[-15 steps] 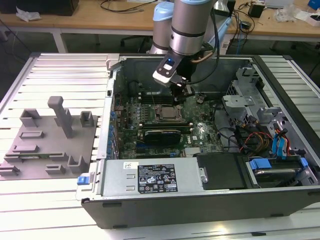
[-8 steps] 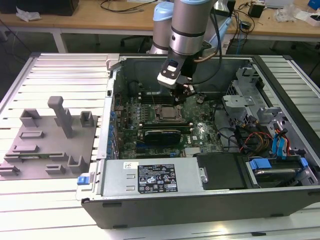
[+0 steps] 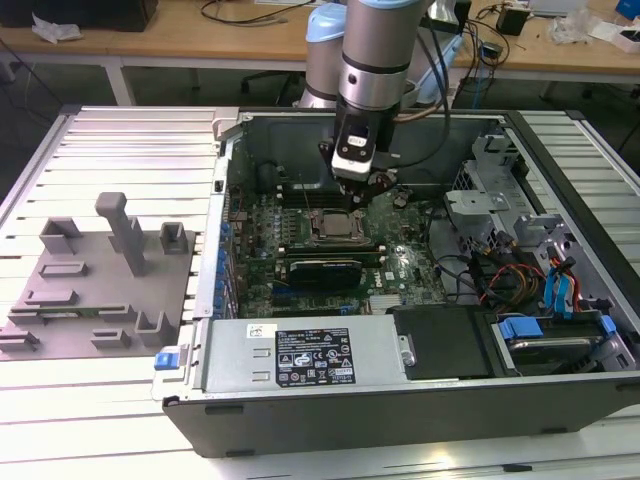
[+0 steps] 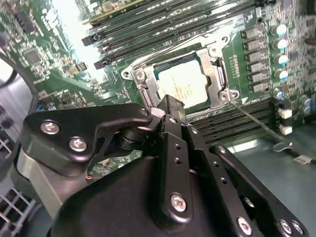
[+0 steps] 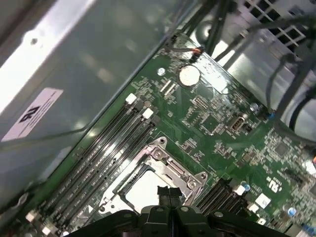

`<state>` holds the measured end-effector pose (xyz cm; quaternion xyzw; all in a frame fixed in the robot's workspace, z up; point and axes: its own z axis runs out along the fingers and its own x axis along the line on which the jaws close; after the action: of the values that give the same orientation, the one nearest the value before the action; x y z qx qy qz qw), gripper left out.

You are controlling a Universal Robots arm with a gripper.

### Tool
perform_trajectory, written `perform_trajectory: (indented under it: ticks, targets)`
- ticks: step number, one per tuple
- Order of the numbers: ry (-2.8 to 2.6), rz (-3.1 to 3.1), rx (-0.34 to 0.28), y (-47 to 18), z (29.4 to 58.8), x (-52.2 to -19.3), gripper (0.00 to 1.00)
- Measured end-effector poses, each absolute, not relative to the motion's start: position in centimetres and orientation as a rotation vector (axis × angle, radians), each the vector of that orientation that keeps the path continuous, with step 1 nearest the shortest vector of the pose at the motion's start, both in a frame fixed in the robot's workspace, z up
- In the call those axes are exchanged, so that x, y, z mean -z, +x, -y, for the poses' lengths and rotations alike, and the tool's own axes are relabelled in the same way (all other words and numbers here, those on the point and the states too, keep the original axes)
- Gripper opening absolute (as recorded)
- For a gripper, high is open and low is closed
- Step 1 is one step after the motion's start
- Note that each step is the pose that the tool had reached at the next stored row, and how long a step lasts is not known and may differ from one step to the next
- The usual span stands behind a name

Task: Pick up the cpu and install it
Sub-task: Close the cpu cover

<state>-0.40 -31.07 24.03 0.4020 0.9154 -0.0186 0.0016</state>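
Note:
The cpu point(image 3: 333, 226) lies flat in the dark metal-framed socket point(image 3: 312, 238) on the motherboard inside the open computer case. Its pale silver top also shows in the second wrist view point(image 4: 185, 84) and the first wrist view point(image 5: 140, 190), inside the socket frame point(image 4: 219, 74) point(image 5: 170, 165). My gripper point(image 3: 366, 192) hangs just above the socket's far edge. Its black fingertips point(image 4: 168, 104) point(image 5: 168, 191) are pressed together with nothing between them, a little above the cpu.
Memory slots point(image 4: 148, 29) run beside the socket. A grey tray point(image 3: 90, 290) with blocks and posts lies to the exterior view's left of the case. The power supply point(image 3: 300, 355) fills the near side; cables and drive cages point(image 3: 520, 260) crowd the right.

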Motion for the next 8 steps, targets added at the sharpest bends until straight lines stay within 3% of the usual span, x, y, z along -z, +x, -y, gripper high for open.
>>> perform_trajectory:
  ticks: [8]
  targets:
    - [1.001, -2.970, 0.058, -0.40, 31.07, -24.02, 0.11]
